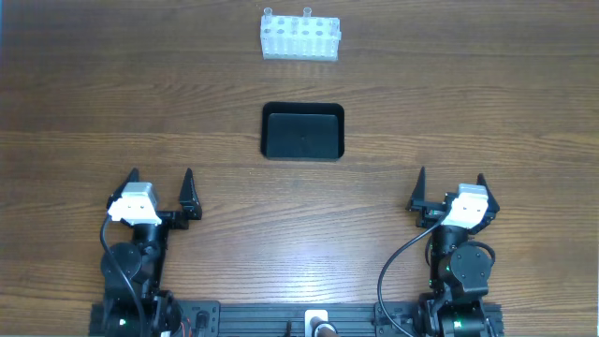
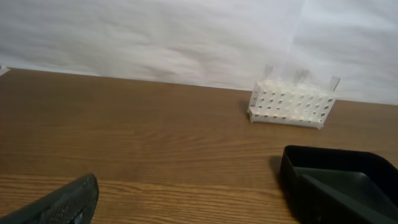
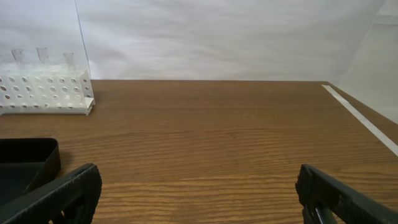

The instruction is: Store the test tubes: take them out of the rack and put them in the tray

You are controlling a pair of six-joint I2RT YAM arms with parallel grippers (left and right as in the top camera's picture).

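My left claw (image 1: 160,175) and right claw (image 1: 451,176) rest released, fingers spread, at lower left and lower right. The test tubes (image 1: 269,13) stand in the white rack (image 1: 300,39) at top centre, above the black tray (image 1: 302,131) mid-counter (image 1: 468,94). They look light, slick and breakable; I'd pinch each gently below its rim.

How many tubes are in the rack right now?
3, upright in the rack: left tube, middle tube, right tube. They are clear; others may be hidden.
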